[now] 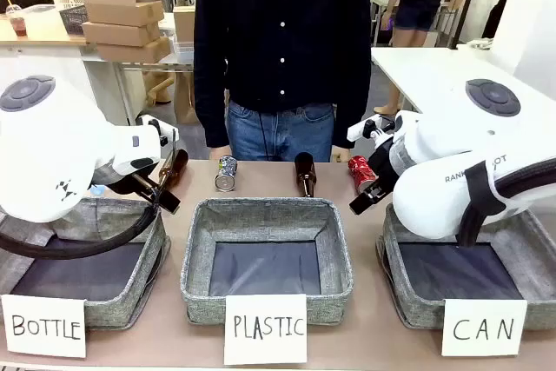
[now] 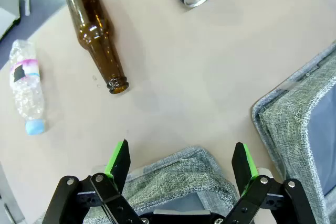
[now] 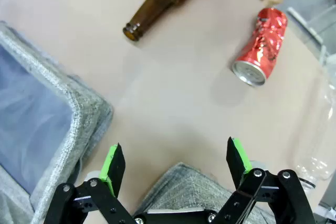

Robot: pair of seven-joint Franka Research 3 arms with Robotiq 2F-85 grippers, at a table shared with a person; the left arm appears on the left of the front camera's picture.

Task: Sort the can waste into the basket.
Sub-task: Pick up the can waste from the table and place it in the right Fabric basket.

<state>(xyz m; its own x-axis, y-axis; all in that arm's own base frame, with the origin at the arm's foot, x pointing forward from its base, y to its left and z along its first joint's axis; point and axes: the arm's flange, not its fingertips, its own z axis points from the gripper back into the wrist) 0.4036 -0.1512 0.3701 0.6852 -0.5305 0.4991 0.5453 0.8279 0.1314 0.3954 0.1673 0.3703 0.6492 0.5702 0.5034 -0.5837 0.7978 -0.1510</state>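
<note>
pale brown desk [image 1: 365, 341] runs between the robot and a person [image 1: 282, 41] in a dark buttoned shirt and jeans, with cardboard boxes [image 1: 123, 19] stacked behind. three grey fabric baskets line the near edge, each fronted by a white handwritten card: "bottle" [image 1: 43, 326] at the left, "plastic" [image 1: 265, 327] in the middle, "can" [image 1: 484, 327] at the right.

the can basket [image 1: 415, 308] has no can in it. both cans lie on the desk at the far side, near the person. the red can [image 1: 361, 173] lies on its side just beyond that basket's far left corner, beside a brown bottle [image 1: 304, 174]. the silver can [image 1: 227, 173] lies behind the plastic basket [image 1: 195, 258] — its dark label is too crumpled to read.

the left jaws hang released over the bottle basket's rim [image 2: 184, 174], green pads [image 2: 119, 161] wide apart and holding nothing. a clear plastic bottle [image 2: 23, 85] with a pink-and-black label lies off to the side. the right jaws are likewise spread and empty, short of the red can. the print on the right arm [image 1: 452, 178] is partly hidden — "rank" is all that reads.
</note>
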